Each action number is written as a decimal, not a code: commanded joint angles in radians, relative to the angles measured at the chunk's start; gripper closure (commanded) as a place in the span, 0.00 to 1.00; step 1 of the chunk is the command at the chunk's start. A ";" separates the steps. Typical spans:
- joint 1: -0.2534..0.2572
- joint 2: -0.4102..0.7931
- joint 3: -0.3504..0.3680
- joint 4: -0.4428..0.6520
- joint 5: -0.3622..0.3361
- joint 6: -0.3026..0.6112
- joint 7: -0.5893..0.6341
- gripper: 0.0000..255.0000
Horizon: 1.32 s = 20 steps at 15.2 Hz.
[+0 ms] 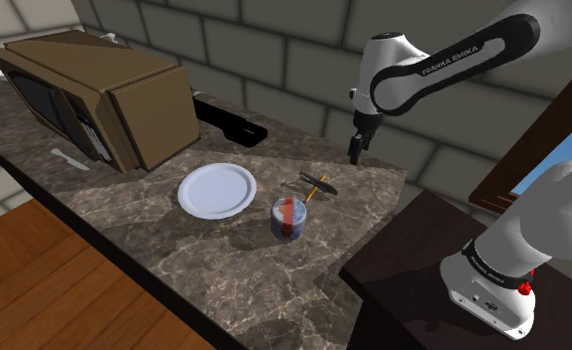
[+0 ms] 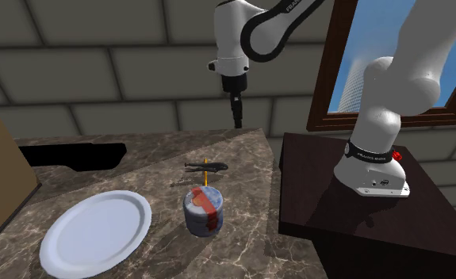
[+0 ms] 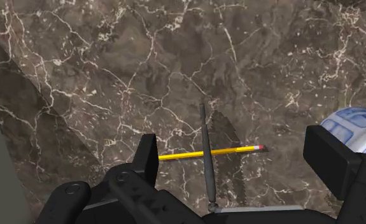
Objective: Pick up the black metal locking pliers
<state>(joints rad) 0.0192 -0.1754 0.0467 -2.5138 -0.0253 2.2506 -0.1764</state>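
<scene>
Marble counter (image 1: 204, 249) bears the black locking pliers (image 1: 318, 182) below the hand (image 1: 355, 151), opened wide, empty.

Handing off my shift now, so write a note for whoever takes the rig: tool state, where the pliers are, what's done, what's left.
Tool: open, empty, hanging above the counter, touching nothing.
Pliers: on edge on the counter, crossing a yellow pencil, near the blue-and-white can; white plate farther off.
Done: nothing grasped yet.
Left: lower over the pliers, close, lift; probably best to avoid pinching the pencil too.
</scene>
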 commanded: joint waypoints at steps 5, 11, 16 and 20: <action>0.006 0.251 0.007 0.095 -0.017 0.157 -0.008 0.00; 0.013 0.499 0.006 0.234 -0.040 0.266 -0.017 0.00; 0.019 0.637 0.003 0.318 -0.053 0.320 -0.020 0.00; 0.023 0.688 -0.001 0.329 -0.059 0.360 -0.015 0.00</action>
<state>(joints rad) 0.0405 0.4987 0.0464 -2.1876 -0.0827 2.5996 -0.1933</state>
